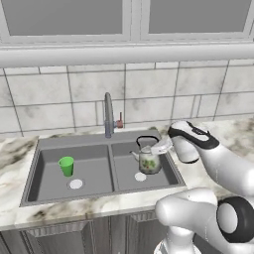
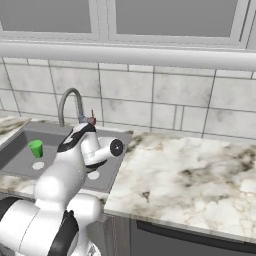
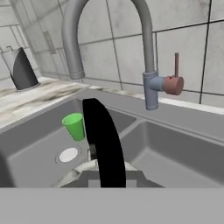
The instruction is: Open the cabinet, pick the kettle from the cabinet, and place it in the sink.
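Two basins make up the sink (image 1: 44,149), which spans the middle of the left base view; the kettle (image 1: 149,159) hangs in the basin right of the divider, low over the floor, just beside that basin's drain (image 1: 140,176). Whether its base touches the floor cannot be told. The gripper (image 1: 158,147) sits at the top of the kettle, reaching in from the right of the frame. In the hand view the black arched handle (image 3: 103,144) rises from the bottom centre, directly ahead of the camera, and the fingers are closed on it.

A green cup (image 1: 66,165) stands in the basin left of the divider, near its own drain (image 1: 76,184), well apart from the kettle. The faucet (image 1: 108,115) rises behind the divider, its spout curving forward at the top of the hand view, with a red lever (image 3: 173,82) to the right.

Probable hazards from this position:
- Release while the kettle is clear of the floor: it may drop, tip on its rounded body, or roll against the basin wall.
- Lateral withdrawal before the fingers fully open: the thin handle may snag and drag the kettle over.
- Steep upward retreat: the hand may strike the faucet spout, which stands close behind.
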